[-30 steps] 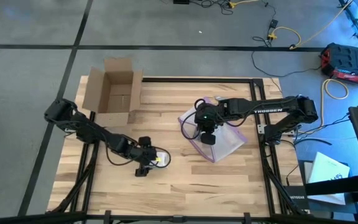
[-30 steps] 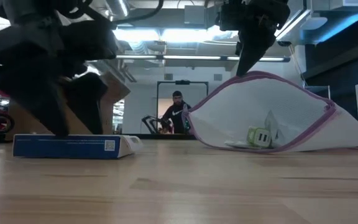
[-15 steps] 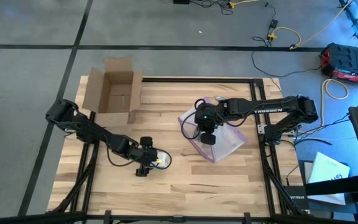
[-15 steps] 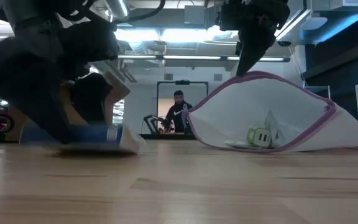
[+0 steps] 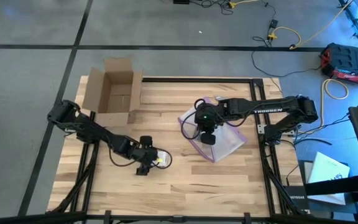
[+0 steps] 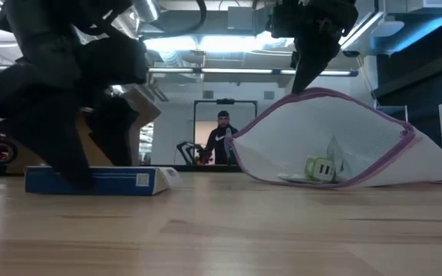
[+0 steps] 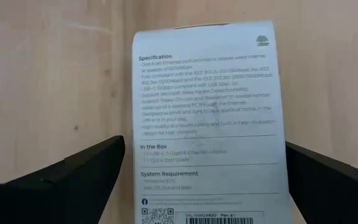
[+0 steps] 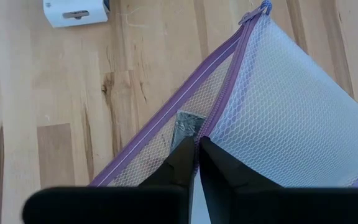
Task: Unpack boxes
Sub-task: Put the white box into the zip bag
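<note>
Sitting at the far left corner of the wooden surface (image 5: 229,180), the brown cardboard box (image 5: 114,92) is standing with its flaps spread wide and its inside showing bare from above. In the low view it is only peeking out as a tan shape behind the left arm.

Nearer the front, the left gripper (image 5: 146,163) is reaching down over a flat white and blue carton (image 6: 98,181) that is lying on the wood well apart from the box. Its two dark fingers (image 7: 61,183) are standing spread on either side of the carton (printed lines headed "Specification" and "In the Box" are facing the wrist camera), and I cannot tell whether they are touching its sides.

Over to the right of centre, the right gripper (image 8: 195,163) is pinching the purple zip edge of a clear mesh bag (image 5: 219,140), its fingers pressed together on the rim and holding the mouth up. The bag is sagging open toward the left arm, with a small white and green item (image 6: 321,169) resting inside on the bottom.

Beyond the surface, a person (image 6: 221,142) in dark clothes is showing far back in the room, framed in a doorway. A red and black case (image 5: 348,62) is lying on the floor to the right.
</note>
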Robot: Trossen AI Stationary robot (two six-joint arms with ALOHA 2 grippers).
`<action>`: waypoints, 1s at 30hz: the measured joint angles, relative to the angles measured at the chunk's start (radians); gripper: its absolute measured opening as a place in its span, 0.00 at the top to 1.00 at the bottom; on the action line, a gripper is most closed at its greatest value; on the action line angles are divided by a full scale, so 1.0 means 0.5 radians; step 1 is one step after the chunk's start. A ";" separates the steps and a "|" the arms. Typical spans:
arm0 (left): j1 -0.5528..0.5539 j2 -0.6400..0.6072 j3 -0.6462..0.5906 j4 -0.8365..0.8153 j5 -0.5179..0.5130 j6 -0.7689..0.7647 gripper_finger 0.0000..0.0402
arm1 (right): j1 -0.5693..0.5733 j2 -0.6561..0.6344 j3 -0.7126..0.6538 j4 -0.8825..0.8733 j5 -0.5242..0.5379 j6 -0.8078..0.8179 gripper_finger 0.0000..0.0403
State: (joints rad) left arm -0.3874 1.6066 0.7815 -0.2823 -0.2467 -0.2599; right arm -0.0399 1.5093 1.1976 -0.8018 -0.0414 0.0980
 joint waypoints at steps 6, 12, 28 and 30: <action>0.013 -0.001 0.000 -0.032 -0.084 0.079 0.00 | 0.000 0.000 0.000 0.000 0.000 0.000 0.98; 0.021 -0.001 0.000 -0.030 -0.090 0.053 0.00 | 0.000 0.000 0.001 0.000 0.000 0.000 0.98; 0.024 0.072 0.004 0.030 0.122 -0.160 0.07 | 0.000 0.000 0.001 0.000 -0.001 0.000 0.98; 0.024 0.072 0.004 0.053 0.141 -0.153 0.15 | 0.000 0.000 0.000 0.000 0.000 0.000 0.98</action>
State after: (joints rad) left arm -0.3752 1.6428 0.7834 -0.2556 -0.1761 -0.3362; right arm -0.0399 1.5093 1.1976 -0.8017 -0.0414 0.0978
